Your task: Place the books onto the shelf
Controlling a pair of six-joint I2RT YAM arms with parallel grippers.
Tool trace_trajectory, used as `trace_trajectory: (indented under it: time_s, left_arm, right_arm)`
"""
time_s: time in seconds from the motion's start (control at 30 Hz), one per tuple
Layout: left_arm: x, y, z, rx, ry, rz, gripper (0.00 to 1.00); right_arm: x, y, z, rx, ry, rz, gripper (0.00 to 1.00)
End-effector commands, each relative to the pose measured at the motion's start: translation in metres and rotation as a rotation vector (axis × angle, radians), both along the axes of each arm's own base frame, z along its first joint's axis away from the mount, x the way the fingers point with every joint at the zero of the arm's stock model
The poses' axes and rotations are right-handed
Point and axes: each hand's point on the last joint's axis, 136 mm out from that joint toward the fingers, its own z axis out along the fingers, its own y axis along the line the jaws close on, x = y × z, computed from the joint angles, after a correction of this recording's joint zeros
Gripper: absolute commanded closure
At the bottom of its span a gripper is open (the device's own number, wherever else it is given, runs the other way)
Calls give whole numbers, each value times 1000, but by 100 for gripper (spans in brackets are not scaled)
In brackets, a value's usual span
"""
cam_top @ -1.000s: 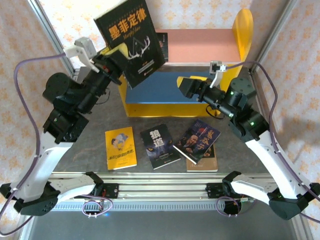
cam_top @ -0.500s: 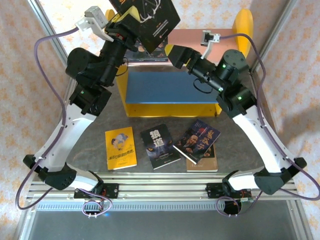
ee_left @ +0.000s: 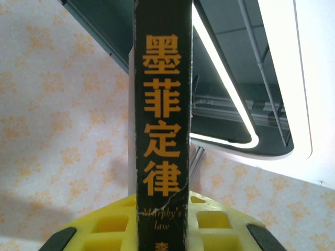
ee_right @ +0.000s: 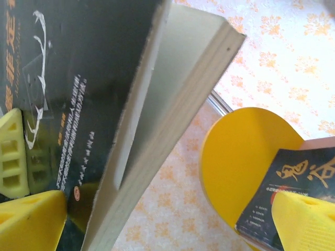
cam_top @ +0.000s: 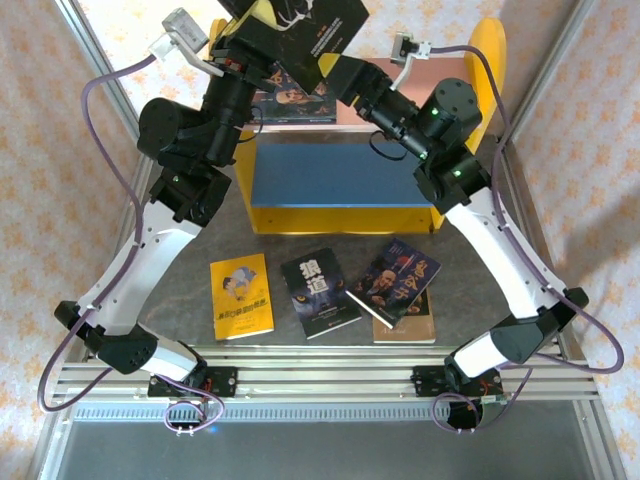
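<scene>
1. The left arm (cam_top: 180, 170) is raised high above the shelf's 11 o'clock corner. The left gripper (ee_left: 162, 232) is clamped on a glossy black held book (cam_top: 300, 25), whose orange-lettered spine is turned to the wrist camera.
2. The right arm (cam_top: 470, 200) is stretched toward 10 o'clock. The right gripper (ee_right: 167, 219) is spread wide, and the held book's pale page block is seen between its yellow fingers (ee_right: 306, 222).
3. The shelf (cam_top: 485, 60), with rounded yellow sides, is set at the table's 12 o'clock. A dark book (cam_top: 290, 100) is laid on its pink board (cam_top: 400, 85).
4. At the shelf's 6 o'clock, a yellow book (cam_top: 240, 295), a black paperback (cam_top: 320, 292) and a dark blue book (cam_top: 398, 278) overlapping a brown book (cam_top: 410, 325) are laid flat on the grey table (cam_top: 200, 230).
</scene>
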Motion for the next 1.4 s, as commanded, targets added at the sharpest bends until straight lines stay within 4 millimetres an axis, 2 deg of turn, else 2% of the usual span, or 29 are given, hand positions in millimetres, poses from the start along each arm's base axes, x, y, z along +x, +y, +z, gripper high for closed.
trace_trajectory:
  time_s: [0.0,0.27,0.43,0.87,1.03,1.1,1.2,1.27,1.37]
  left_arm:
    - [-28,20,26,-130,-105,-23,100]
    - [-18,17,17,-159,-72,-38,100]
    - [-12,23,7,-212,-54,-22,100]
    - [2,14,-6,-206,-2,-42,100]
    - [5,11,-13,-178,19,-32,76]
    - [5,12,-16,-160,34,-19,58]
    - [4,15,-25,-122,69,18,37]
    - [3,18,-32,-85,96,46,29]
    - [-1,27,-45,-10,156,113,23]
  right_arm:
    - [-12,-5,37,100,-98,31,4]
    - [-13,-2,51,167,-132,76,16]
    - [-16,-3,54,181,-146,92,31]
    - [-34,-16,60,151,-202,53,73]
    - [-37,-20,65,118,-225,41,91]
    - [-37,-25,67,112,-233,37,96]
    - [-37,-35,70,95,-243,26,98]
    - [-37,-43,71,81,-248,17,100]
    - [-38,-54,69,52,-252,7,100]
